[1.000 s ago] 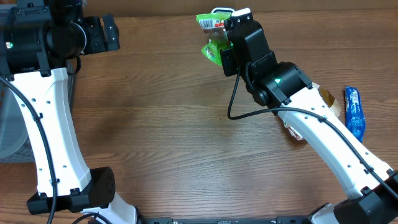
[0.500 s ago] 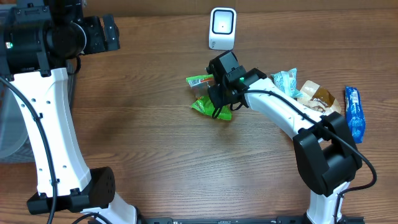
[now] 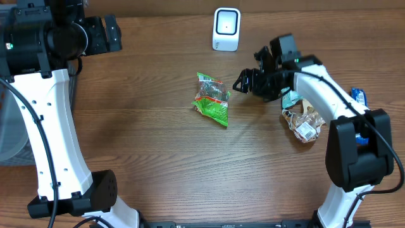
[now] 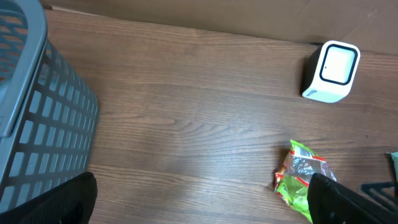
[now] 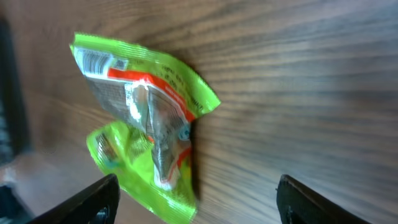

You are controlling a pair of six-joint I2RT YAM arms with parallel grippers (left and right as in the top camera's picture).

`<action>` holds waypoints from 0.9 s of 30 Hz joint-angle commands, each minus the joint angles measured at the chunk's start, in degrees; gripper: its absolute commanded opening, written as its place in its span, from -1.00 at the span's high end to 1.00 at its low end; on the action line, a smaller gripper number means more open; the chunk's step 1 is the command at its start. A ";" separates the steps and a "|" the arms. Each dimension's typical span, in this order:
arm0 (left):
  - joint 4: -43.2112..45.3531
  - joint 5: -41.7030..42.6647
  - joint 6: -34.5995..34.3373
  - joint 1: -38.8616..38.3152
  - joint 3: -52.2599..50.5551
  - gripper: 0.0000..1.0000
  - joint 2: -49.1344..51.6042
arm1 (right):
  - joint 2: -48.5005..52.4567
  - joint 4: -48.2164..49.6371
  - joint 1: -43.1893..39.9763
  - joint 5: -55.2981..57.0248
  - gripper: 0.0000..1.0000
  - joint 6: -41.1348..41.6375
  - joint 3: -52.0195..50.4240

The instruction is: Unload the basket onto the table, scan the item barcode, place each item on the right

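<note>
The item, a green snack packet (image 3: 212,100) with a red band and a barcode at one end, lies loose on the wooden table. The right wrist view has the packet (image 5: 143,118) on the wood, just ahead of my right gripper (image 5: 199,205), which is open and empty. From overhead, the right gripper (image 3: 249,75) hovers just right of the packet. The white scanner (image 3: 226,28) stands at the back edge. My left gripper (image 3: 112,35) is open and raised at the far left; its own view shows the packet (image 4: 301,177) and the scanner (image 4: 333,71).
A grey slatted basket (image 4: 31,112) stands at the left edge of the table. Several other snack packets (image 3: 304,120) lie in a heap at the right, partly under my right arm, with a blue one (image 3: 359,95) at the far right.
My right gripper carried the green packet down from the scanner, opened and let it go on the table, then drew back to the right. The left arm has not moved.
</note>
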 commanded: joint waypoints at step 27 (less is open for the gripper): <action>0.09 -0.17 -0.55 -0.02 0.17 -1.00 0.46 | 7.72 46.01 10.34 -10.56 0.92 34.32 -17.33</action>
